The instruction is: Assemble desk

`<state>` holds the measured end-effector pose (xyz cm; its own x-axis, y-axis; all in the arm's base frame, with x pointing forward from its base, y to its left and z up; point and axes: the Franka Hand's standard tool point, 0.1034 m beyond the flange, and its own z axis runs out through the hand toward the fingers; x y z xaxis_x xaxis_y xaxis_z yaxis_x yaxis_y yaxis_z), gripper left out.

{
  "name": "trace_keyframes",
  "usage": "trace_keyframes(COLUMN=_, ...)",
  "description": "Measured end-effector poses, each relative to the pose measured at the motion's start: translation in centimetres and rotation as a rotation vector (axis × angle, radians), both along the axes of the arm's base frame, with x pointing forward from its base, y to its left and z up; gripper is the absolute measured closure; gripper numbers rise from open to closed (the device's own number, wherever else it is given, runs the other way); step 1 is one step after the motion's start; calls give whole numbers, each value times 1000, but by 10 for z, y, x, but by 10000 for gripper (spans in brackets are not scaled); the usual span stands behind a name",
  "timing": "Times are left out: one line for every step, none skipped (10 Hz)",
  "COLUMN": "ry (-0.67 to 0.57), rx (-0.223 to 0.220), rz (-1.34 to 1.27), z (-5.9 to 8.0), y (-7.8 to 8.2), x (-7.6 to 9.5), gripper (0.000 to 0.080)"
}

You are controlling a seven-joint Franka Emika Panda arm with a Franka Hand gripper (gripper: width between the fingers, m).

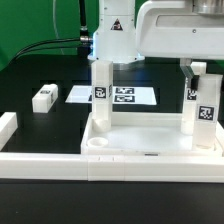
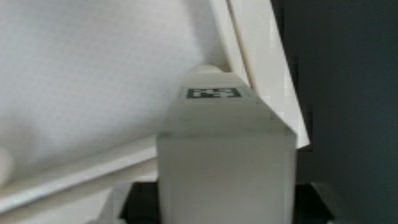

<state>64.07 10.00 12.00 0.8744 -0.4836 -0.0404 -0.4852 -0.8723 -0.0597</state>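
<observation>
- On the black table, near its front, the top lies open side up. That way its corner sockets face upward and can take legs from above.
- Along the front runs the low wall with the top set against it. We judge this keeps the top from sliding while a leg is pressed or turned in.
- Behind the top lies the marker board, flat and clear of the work.
- At the exterior view's left, the seated leg stands upright and alone in a rear corner of the top, with nothing gripping it.
- At the exterior view's right, the held leg stands upright on the top. We cannot tell which corner it is in, or whether it is fully home.
- Well off to the exterior view's left, the spare leg lies on its side on the table, waiting its turn.
- Above the held leg hangs the gripper. In the wrist view we see its dark pads against both flanks of that leg, the jaws partly closed and clamped on it. We think gripping from above keeps the leg plumb with its socket.
- In front of the seated leg, one round socket is empty, so we judge the desk is about half done.
</observation>
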Motion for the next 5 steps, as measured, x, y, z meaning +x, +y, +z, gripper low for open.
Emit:
trace_keyframes(ry=7, rx=8, rz=-145, z=-1, y=-2, x=0, gripper=511)
trace_keyframes(ry=5, rx=20, rz=-256, z=-2, y=-2, x=0, gripper=511)
trace_keyframes(ry=-7, rx=45, rz=-419, z=-2, y=-4, x=1, gripper=511)
trace_keyframes(ry=-10, rx=59, rz=-540, z=-3, y=-5, x=0, gripper=511)
trace_keyframes(ry=-2, rx=61, rz=-645, z=-3, y=-5, x=-1, gripper=511)
